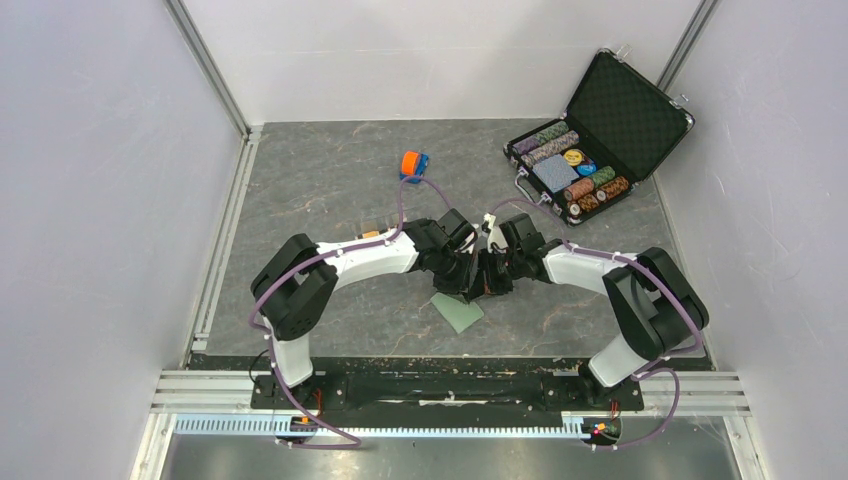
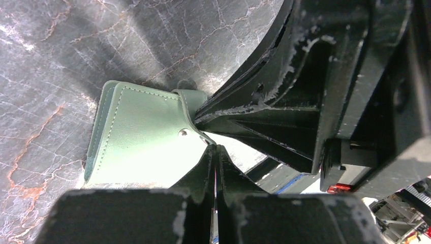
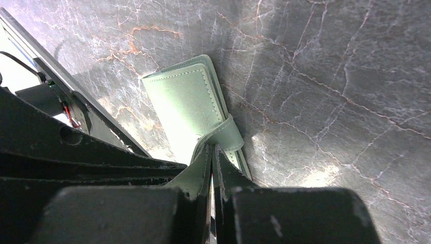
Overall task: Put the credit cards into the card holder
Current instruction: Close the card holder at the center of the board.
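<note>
Card holder [image 1: 458, 312] lies near the middle of the table [image 1: 330, 180], just on the near side of the two grippers, which meet above its far corner. It looks folded shut, sage green outside with stitched edges, and its strap [image 3: 223, 136] curls over one side. The right gripper [image 3: 212, 157] has its fingers pressed together at the end of that strap and seems to pinch it. The left gripper [image 2: 214, 157] is likewise clamped with no gap to speak of, its tips at the holder's edge right by the small metal snap [image 2: 183, 132], apparently nipping a thin bit of the flap. How much material sits between the fingers cannot be made out. No cards show in any view, so where they are cannot be told. By its looks the holder is light and soft, a thin faux-leather fold that will bend and flop rather than hold its shape. A pull on the strap alone would likely lift or drag the whole thing instead of opening it. The sensible holds are the two it seems to have, one on the strap and one on the body near the snap, pulling apart so the snap pops. The smooth skin may slip from a shallow pinch, so a deeper bite over the stitched edge would be safer. It does not look fragile, though the strap root and the snap would take the strain. Once open, one flap will want pinning flat for a card to slide in.
</note>
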Motion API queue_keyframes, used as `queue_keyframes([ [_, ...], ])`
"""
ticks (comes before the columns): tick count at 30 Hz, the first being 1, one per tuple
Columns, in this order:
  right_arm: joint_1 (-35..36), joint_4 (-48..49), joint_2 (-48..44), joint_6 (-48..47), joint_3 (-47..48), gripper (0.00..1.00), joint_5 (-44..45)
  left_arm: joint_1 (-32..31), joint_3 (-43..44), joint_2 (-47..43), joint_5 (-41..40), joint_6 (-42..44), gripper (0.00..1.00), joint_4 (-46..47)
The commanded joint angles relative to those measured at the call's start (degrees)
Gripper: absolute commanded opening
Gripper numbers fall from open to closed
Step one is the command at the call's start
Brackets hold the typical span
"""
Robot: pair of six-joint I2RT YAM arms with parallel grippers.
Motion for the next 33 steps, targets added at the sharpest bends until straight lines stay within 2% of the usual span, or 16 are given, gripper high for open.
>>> queue_keyframes([
  [1, -0.1, 2.4, -0.6, -1.2, 0.9, 0.0, 1.7, 0.0, 0.1, -1.7, -0.6, -1.9, 0.02, 1.4],
  [11, -0.1, 2.6, -1.8, -0.9, 1.8, 0.0, 0.6, 0.0, -1.0, -2.5, -4.4, -1.4, 0.02, -1.3],
  [33, -0.1, 5.5, -0.9, -0.5, 0.0, 0.0, -3.5, 1.3, -2.8, -1.8, -6.5, -1.7, 0.02, -0.7],
])
